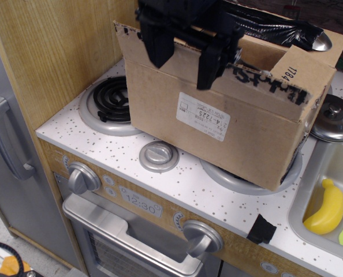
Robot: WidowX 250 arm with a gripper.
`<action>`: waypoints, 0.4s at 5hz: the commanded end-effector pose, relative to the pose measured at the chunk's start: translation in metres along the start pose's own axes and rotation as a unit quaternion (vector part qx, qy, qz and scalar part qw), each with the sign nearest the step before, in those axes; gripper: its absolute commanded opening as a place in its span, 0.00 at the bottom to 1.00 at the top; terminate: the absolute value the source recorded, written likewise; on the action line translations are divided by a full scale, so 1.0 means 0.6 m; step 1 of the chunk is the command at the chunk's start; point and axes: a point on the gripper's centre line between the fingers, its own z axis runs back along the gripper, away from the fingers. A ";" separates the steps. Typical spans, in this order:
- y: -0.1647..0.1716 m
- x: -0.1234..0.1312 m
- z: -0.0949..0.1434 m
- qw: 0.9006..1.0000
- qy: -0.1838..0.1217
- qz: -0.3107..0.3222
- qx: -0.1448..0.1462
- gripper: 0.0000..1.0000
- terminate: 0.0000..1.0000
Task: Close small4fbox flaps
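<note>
Nearest you runs the speckled counter point(177, 184) of the toy stove, with the grey burner knob point(158, 156) just in front of the box; the small4fbox point(217, 124) sits behind it across the right-hand burner point(246, 176), its long axis running from upper left to lower right, and its long labelled side faces you, the white label point(203, 117) plain to read.

Along the top of that near wall stands the front long flap point(241, 86), raised close to upright, its black-scribbled edge uppermost; the gripper point(186, 49) hangs right over the left half of that edge, the two dark fingers point(209, 63) spread wide and pointing down; they are spread side to side along the flap, both in front of its near face, though you cannot tell whether either pad touches the cardboard; they grip nothing that you can see.

So the relation that matters is this: the flap lies just behind both of the claw's fingers, and its hinge runs along the box's long axis; the box's open mouth is on the far side; to close it you would likely push away from you, across that axis, toward the interior.

Further back, the right end flap point(287, 72) bearing handwritten digits leans inward; beyond it the far flap point(330, 49) carries a crumpled black bag point(264, 26).
</note>
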 end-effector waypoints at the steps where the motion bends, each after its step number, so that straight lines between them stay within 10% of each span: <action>1: 0.006 0.055 0.030 0.999 -0.031 -0.025 0.005 1.00 0.00; 2: 0.009 0.061 0.010 0.999 -0.042 -0.029 -0.009 1.00 0.00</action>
